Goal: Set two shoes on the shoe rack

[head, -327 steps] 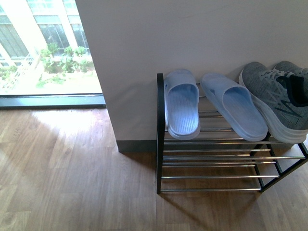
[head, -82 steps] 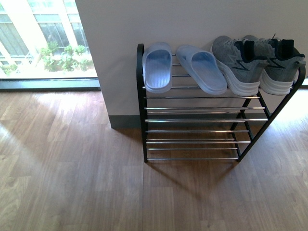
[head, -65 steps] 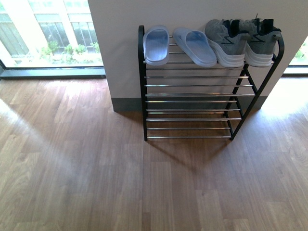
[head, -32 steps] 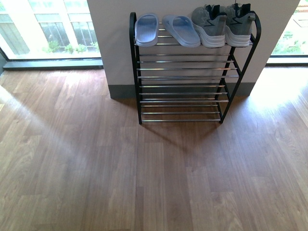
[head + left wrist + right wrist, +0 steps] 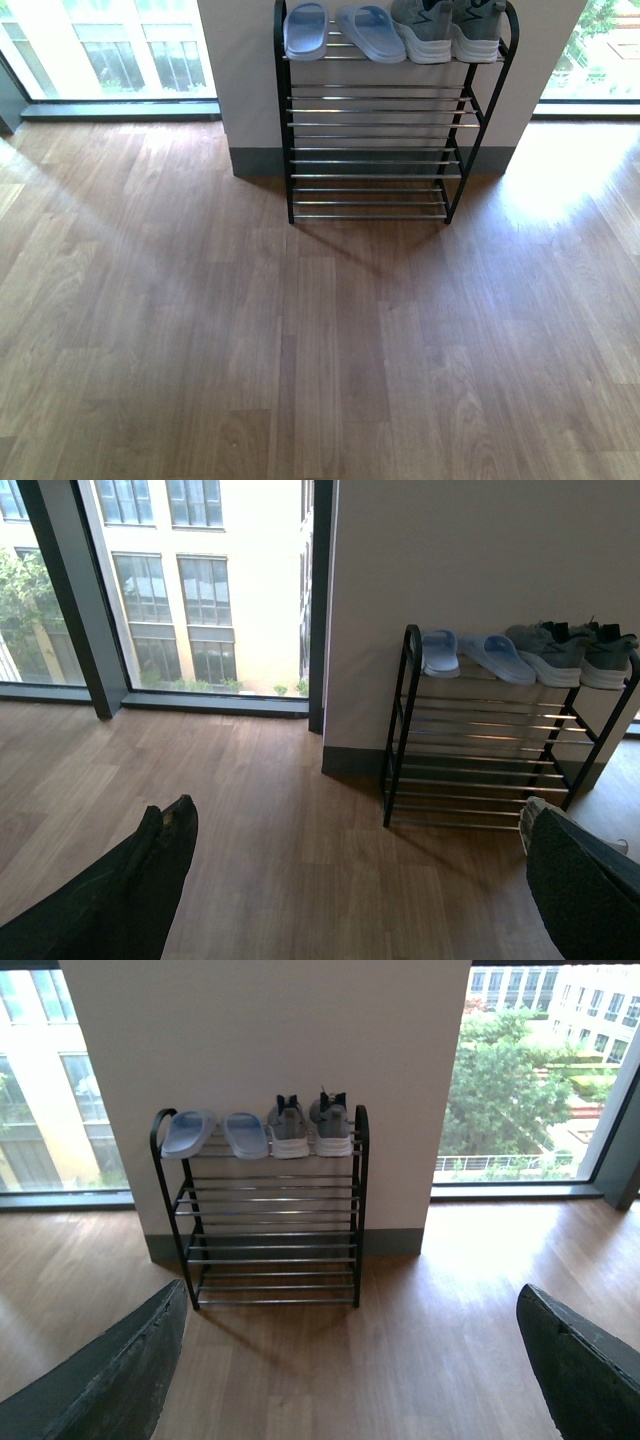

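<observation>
The four shoes sit in a row on the top tier of the shoe rack (image 5: 270,1222), well away from both sets of jaws, which stand apart and hold nothing: left gripper (image 5: 350,880), right gripper (image 5: 350,1380). I count two pale blue slides (image 5: 215,1134) and two grey sneakers (image 5: 311,1125). The slides look light, smooth and stiffish, best pinched at the strap; the sneakers look soft-topped and heavier, best taken at the heel collar.

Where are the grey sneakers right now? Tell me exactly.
In the front view the grey sneakers sit side by side on the top shelf of the shoe rack, at its right end, just right of the blue sandals.
</observation>
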{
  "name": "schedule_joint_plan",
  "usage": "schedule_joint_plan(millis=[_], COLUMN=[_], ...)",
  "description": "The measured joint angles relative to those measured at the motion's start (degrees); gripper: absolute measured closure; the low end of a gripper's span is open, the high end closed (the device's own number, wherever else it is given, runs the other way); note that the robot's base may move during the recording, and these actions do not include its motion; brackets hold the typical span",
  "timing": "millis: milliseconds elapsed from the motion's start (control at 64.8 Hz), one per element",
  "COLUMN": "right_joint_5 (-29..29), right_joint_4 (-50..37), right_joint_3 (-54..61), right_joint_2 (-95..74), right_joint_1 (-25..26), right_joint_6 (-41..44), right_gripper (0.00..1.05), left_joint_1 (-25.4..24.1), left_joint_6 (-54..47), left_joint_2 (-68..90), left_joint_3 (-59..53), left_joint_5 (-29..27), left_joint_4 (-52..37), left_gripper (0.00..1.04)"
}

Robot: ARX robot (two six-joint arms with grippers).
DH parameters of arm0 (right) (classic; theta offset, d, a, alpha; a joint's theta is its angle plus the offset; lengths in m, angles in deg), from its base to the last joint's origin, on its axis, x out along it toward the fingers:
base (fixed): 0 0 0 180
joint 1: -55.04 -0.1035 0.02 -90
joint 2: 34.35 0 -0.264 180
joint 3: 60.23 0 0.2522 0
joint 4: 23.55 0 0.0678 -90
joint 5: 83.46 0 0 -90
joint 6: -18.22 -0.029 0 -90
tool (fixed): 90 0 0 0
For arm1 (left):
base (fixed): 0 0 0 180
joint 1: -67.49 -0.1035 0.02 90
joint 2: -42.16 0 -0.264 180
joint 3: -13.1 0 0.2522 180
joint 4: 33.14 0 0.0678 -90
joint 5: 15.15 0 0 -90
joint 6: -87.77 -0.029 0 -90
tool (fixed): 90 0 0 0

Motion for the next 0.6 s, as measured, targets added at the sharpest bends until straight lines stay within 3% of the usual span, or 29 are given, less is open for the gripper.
schedule_joint_plan(millis=[602], right_joint_5=[0.2], right_joint_4=[0.0], right_joint_3=[0.0], right_joint_2=[0.0], right_joint_1=[0.0], right_joint_6=[0.0], right_gripper=[0.09], left_joint_1=[0.0], left_joint_6=[0.0], left_joint_2=[0.0], left_joint_3=[0.0], left_joint_5=[0.3], left_joint_4=[0.0], left_gripper=[0.09])
